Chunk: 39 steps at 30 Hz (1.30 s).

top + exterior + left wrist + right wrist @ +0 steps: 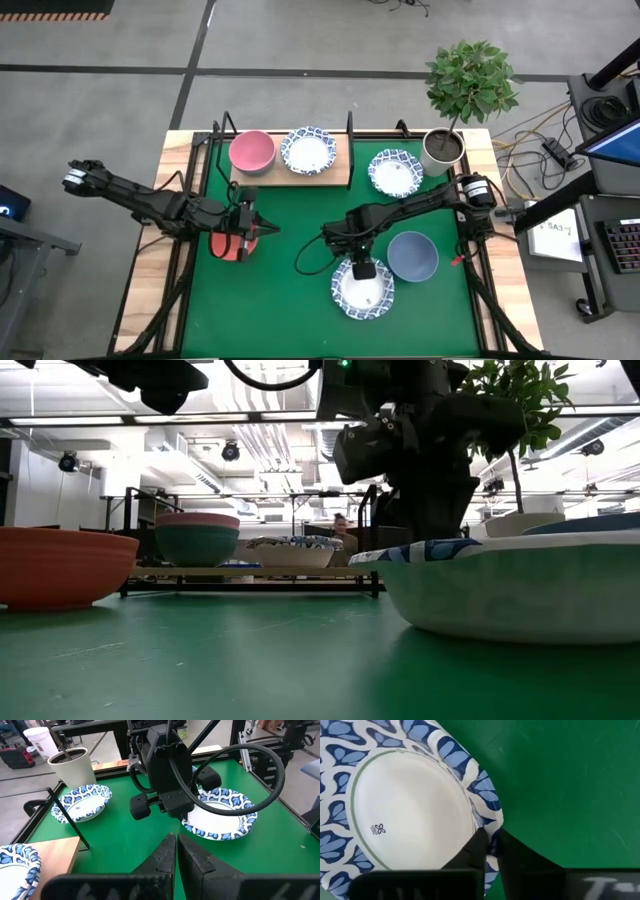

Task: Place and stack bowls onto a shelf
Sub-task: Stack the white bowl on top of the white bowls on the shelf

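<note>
— Blue-and-white paper is what my right pincer pinches: the rim of the patterned bowl at the near edge of the green mat, one finger inside the rim, one outside.

— And your left pincer?

— My left pincer is pressed together with nothing between its fingers. From above it sits over the red bowl on the left part of the mat.

— What lies just around the bowl you grip?

— Just beside it, to its right and a little further back, is the grey-blue bowl. Another patterned bowl lies at the back of the mat, near the white plant pot, well apart from mine.

— Where is the shelf?

— The wooden shelf stands along the back of the desk, left of that far patterned bowl. On it, the pink bowl sits at the left end and a patterned bowl is next to it; the shelf's right end is bare wood.

— Is the pink one stacked?

— From desk height a dark green bowl shows under a pink rim, so it looks nested there. I cannot tell whether the patterned one beside it is a single bowl or a stack.
</note>
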Motion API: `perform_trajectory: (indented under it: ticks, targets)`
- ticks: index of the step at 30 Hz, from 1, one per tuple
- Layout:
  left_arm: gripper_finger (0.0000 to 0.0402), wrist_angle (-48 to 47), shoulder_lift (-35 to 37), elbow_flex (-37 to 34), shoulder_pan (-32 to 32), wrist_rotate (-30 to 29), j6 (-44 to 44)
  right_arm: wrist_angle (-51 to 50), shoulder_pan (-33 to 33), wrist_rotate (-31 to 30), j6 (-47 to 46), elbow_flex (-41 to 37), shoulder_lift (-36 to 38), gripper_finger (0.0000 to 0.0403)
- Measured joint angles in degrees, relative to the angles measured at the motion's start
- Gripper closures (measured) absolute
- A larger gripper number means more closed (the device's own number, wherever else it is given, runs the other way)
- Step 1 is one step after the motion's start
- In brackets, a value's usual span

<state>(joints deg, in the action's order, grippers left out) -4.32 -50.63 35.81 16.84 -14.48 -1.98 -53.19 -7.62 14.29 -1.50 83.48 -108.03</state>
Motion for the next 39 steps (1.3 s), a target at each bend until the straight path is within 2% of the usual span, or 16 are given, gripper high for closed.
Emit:
perform_trajectory:
  ticks: [8,17,25,30,34,39]
  targets:
    - [0.0402,0.6,0.0,0.0,0.0,0.0,-0.1,-2.8,1.5,-0.3,0.0,4.2,1.9,0.0394]
    - [0.0402,8.9,1.9,0.0,0.0,-1.3,-3.5,-4.5,10.5,-1.4,-1.5,17.7,5.7,0.0394]
    - [0.0402,9.0,6.5,0.0,0.1,-1.5,-0.5,-6.5,20.7,-11.2,0.7,29.2,5.7,0.0394]
    - [0.0402,9.0,7.4,0.0,0.1,-1.5,0.3,-1.5,27.3,-14.9,-2.1,30.8,5.7,0.0394]
    - [0.0402,8.8,7.2,0.0,0.1,-1.5,0.3,3.4,31.4,-14.9,-4.5,30.3,5.1,0.0394]
    - [0.0402,8.8,7.2,0.0,0.1,-1.5,0.2,4.6,35.0,-14.4,-4.4,30.2,2.3,0.0394]
